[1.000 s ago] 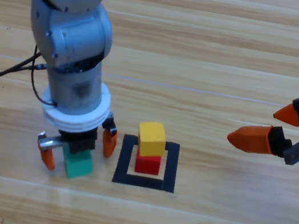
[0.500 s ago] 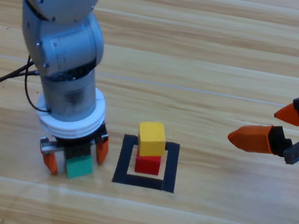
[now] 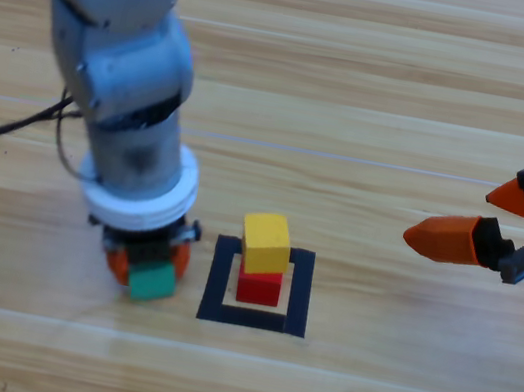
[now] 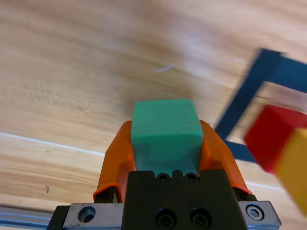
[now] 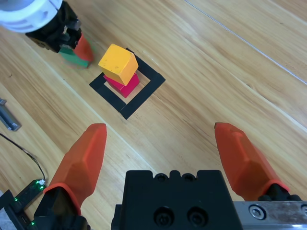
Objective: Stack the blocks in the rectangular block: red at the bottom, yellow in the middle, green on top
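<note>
Left gripper [image 4: 165, 143] pinching the green cube [image 3: 152, 280] just left of the taped rectangle [image 3: 252, 317]; right gripper [image 3: 475, 226] spread, waiting aside; we should lift clear, then centre it over the yellow cube [image 3: 265, 242] on the red cube [image 3: 259, 286].

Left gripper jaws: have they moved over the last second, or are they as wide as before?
Yes. The left gripper has shut on the green cube, both jaws drawn in against its sides, still left of the tape rectangle.
</note>
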Tool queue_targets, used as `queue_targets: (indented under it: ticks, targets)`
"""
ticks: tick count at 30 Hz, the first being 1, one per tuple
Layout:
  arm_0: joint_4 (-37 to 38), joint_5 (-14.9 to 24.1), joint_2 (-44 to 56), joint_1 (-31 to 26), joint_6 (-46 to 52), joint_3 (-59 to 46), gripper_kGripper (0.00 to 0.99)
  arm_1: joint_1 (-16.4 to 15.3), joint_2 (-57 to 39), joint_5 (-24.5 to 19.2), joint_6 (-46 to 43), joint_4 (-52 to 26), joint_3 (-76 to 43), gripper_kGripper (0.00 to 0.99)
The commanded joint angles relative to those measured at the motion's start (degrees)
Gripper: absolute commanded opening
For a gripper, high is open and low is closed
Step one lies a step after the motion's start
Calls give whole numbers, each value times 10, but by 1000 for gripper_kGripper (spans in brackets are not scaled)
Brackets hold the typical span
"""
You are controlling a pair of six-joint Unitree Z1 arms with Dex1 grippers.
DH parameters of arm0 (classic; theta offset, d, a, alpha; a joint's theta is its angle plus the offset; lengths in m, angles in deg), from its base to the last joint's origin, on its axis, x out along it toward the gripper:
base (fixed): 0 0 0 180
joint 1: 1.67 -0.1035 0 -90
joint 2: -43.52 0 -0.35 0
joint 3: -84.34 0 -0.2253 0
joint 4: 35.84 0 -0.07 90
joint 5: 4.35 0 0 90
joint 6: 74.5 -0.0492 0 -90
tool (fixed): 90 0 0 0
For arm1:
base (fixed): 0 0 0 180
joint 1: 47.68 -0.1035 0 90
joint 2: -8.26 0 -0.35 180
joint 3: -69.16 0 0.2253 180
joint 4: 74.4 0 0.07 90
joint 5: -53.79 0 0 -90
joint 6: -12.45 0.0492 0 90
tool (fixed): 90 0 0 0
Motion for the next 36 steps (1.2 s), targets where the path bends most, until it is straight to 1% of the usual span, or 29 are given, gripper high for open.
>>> queue_targets:
  ticks: [1, 5, 7, 11, 15, 19, 23, 29, 36]
  targets:
    - [-118, 26, -22, -8, -70, 149, 198, 4, 19, -3, -1, -11, -13, 986]
    - [-235, 52, -27, -8, -92, 284, 196, 4, 19, -3, 0, -11, -13, 986]
    - [-250, 56, -12, -8, -104, 296, 196, 4, 19, -3, 0, -11, -13, 986]
    - [-256, 54, 0, -7, -145, 304, 195, 3, 19, -3, 0, -11, -13, 986]
    - [-263, 45, -2, 11, -202, 308, 118, 3, 19, -2, 0, -11, -13, 986]
    - [-262, 26, -6, 41, -263, 323, 117, 3, 19, -2, 0, -11, -13, 986]
    - [-262, 20, -7, 62, -281, 332, 117, 3, 19, -2, 0, -11, -13, 986]
    - [-262, 15, -23, 74, -274, 347, 118, 3, 20, -1, 1, -11, -13, 986]
    - [-264, 18, -50, 76, -184, 338, 121, 3, 20, 0, 1, -11, -13, 986]
